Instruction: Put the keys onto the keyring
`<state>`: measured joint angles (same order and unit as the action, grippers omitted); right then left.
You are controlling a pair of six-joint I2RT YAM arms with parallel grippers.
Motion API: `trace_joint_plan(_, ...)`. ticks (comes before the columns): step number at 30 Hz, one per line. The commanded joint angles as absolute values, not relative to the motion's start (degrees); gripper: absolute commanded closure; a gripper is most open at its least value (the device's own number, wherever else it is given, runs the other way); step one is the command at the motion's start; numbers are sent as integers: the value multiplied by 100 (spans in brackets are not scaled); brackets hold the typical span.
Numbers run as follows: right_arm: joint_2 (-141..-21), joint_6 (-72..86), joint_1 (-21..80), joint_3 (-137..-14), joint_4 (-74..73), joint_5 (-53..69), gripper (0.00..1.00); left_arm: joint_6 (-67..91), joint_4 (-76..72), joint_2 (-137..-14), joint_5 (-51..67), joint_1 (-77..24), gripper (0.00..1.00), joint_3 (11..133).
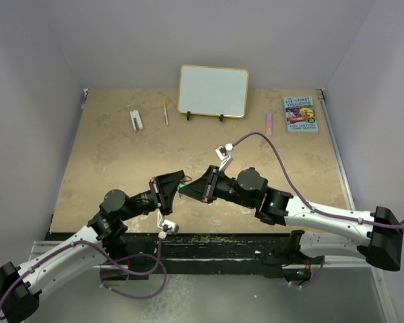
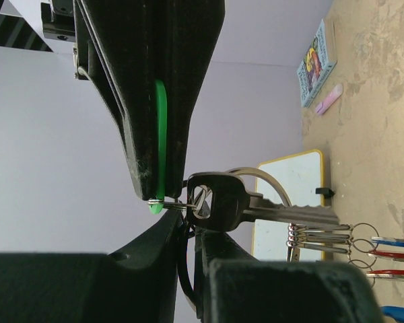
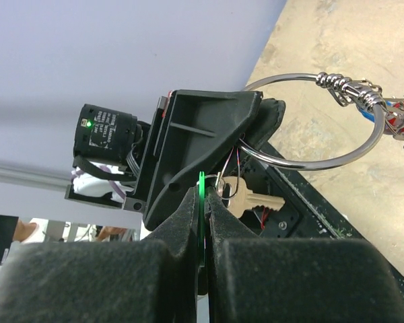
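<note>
My right gripper (image 3: 205, 202) is shut on the thin green tag (image 3: 202, 192) of a key (image 3: 252, 200); a small split ring joins tag and key. In the left wrist view the green tag (image 2: 160, 134) sits between the right gripper's fingers, and the key (image 2: 219, 200) lies across my left gripper (image 2: 187, 232). My left gripper is shut on the large silver keyring (image 3: 310, 161), held above the table. Several keys with red and blue tags (image 2: 384, 245) hang from the ring. Whether the green-tagged key is on the ring is hidden. Both grippers meet tip to tip (image 1: 185, 189).
A white framed board (image 1: 213, 91) stands at the back middle. A yellow pen (image 1: 165, 113) and a small white object (image 1: 135, 120) lie to its left. A pink object (image 1: 269, 123) and a book (image 1: 301, 112) lie at the back right.
</note>
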<state>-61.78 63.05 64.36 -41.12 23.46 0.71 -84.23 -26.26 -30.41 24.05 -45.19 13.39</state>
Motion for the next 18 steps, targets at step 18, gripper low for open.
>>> trace_joint_plan(18, -6044, 6565, 6162, -4272, 2309, -97, 100, -8543, -2751, -2695, 2680, -4587, 95, 1544)
